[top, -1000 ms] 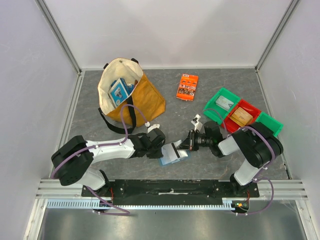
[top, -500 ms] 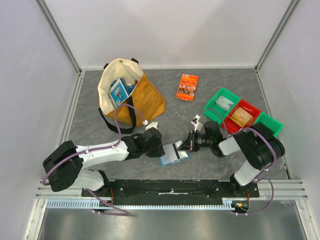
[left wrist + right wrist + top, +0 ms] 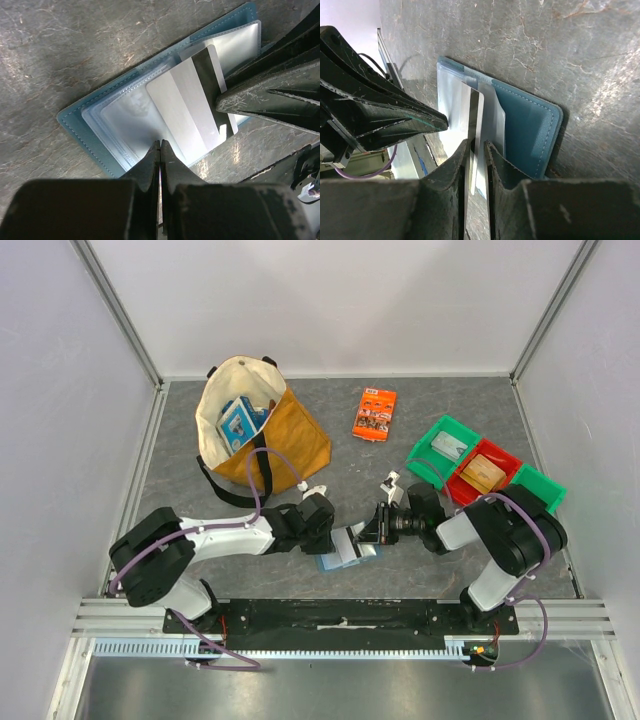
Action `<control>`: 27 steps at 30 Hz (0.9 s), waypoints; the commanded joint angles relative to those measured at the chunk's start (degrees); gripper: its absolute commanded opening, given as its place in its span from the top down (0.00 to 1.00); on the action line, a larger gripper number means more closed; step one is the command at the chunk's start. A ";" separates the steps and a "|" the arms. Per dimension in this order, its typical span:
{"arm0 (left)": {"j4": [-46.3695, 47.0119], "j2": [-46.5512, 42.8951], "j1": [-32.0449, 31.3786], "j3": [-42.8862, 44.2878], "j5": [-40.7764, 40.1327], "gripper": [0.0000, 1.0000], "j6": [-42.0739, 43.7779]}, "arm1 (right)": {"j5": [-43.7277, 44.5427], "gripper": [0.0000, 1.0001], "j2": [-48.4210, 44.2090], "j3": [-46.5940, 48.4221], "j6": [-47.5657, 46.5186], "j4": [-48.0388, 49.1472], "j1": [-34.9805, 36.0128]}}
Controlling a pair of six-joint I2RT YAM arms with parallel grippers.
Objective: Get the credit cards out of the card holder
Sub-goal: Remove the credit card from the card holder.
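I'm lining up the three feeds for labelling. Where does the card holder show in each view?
Top external: card holder at lower centre of the picture.
Left wrist: fills the middle, lying open, blue rim at lower left.
Right wrist: centre, blue cover on its right side.
Shared landmark: the right gripper, at the holder's right edge from above, entering from the right in the left wrist view, bottom centre in its own.

the white-and-black left arm (image 3: 215,536) lies low, stretched toward the flat light-blue card holder (image 3: 340,562). its left gripper (image 3: 160,144) is clamped tight, tips on the holder's edge. the right arm (image 3: 505,530) folds in from the holder's opposite side. the right gripper (image 3: 476,143) straddles a thin silver card (image 3: 476,112) edge-on, jaws narrowly parted, contact unclear.
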 commanded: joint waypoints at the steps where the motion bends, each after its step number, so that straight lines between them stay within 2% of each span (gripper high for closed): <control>1: -0.13 1.87 0.39 -0.89 0.72 0.98 0.26 | -1.21 0.76 1.26 0.99 -0.96 0.70 0.02; 4: -0.22 1.87 0.31 -1.07 0.90 0.98 0.35 | -2.09 0.78 1.35 1.08 -0.09 1.93 0.28; 8: -0.92 1.43 0.31 -1.24 0.29 0.98 0.53 | -2.45 0.95 0.57 0.73 0.79 3.16 0.11; 10: -1.54 0.65 0.31 -1.68 -0.59 0.98 0.61 | -2.44 1.00 -0.75 0.56 0.27 2.12 -0.68; 14: -1.89 -1.11 0.31 -2.82 -2.09 0.98 0.70 | -0.43 1.00 -5.14 0.64 -3.06 -4.55 -2.18; 23: -2.33 -3.22 0.22 -3.88 -4.02 0.98 1.14 | 9.41 1.00 -19.37 4.68 -12.03 -28.46 -4.46; 25: -2.68 -4.97 0.31 -3.88 -5.16 0.95 1.14 | 10.73 1.00 -24.03 6.17 -13.17 -32.33 -4.38; 27: -2.86 -7.08 0.22 -4.14 -6.13 0.88 1.40 | 12.40 1.00 -27.72 7.32 -13.35 -36.28 -4.38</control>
